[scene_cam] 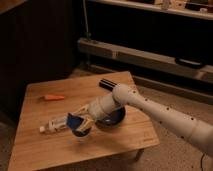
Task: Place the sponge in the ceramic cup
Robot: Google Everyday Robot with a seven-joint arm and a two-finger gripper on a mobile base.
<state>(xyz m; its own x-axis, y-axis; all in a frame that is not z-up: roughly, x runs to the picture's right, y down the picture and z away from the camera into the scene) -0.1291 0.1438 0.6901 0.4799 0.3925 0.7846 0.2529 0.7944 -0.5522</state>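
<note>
My gripper (80, 124) hangs low over the wooden table (125, 142), left of the black bowl. It is opening around the sponge (74, 120), a small dark-blue block at its tip. Directly under the sponge and fingers a small round shape (83, 132) shows, which looks like the ceramic cup. The gripper and its shadow cover most of it. The white arm (150, 110) reaches in from the right, passing over the bowl.
A wide black bowl (114, 119) sits right of the gripper. A clear plastic bottle (53, 125) lies on its side to the left, close to the sponge. An orange carrot (54, 97) lies at the back left, and a flat black bar (107, 83) at the back edge.
</note>
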